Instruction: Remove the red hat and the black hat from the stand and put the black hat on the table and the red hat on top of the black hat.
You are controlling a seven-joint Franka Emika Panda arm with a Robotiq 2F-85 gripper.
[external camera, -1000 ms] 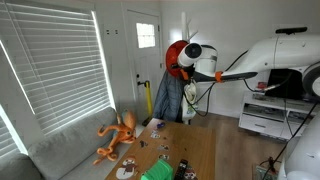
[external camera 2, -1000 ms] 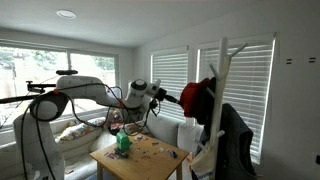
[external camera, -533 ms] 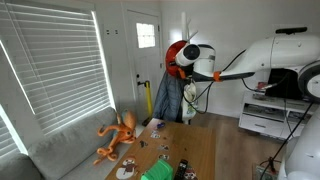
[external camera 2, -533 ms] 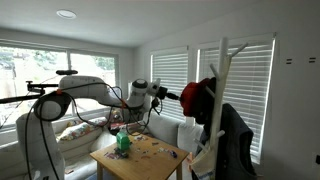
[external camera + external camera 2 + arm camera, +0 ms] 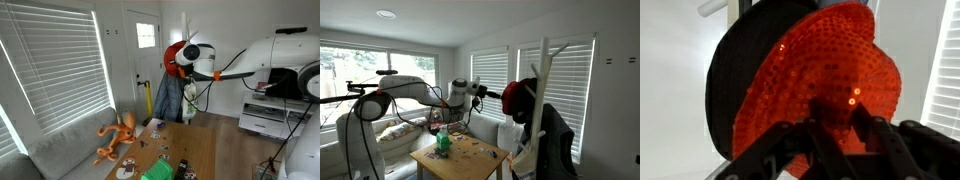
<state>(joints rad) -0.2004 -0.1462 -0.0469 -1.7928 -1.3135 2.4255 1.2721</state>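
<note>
The red hat (image 5: 830, 60), sequinned, fills the wrist view and hangs in front of the black hat (image 5: 735, 70), whose dark rim shows at its left. Both hang at the top of the stand (image 5: 542, 75). My gripper (image 5: 841, 113) has its two fingers pressed into the red hat's crown, with red fabric between them. In both exterior views the arm reaches level to the red hat (image 5: 174, 55) (image 5: 514, 97), gripper (image 5: 498, 97) at its crown. The wooden table (image 5: 200, 140) (image 5: 470, 160) lies below.
A dark blue jacket (image 5: 167, 98) (image 5: 555, 140) hangs lower on the stand. An orange plush octopus (image 5: 118, 135) sits on the grey couch (image 5: 60, 150). Small items and a green object (image 5: 443, 142) lie on the table. Window blinds are behind the stand.
The arm has stayed in place at the hats. The fingers have drawn together onto the red hat's crown.
</note>
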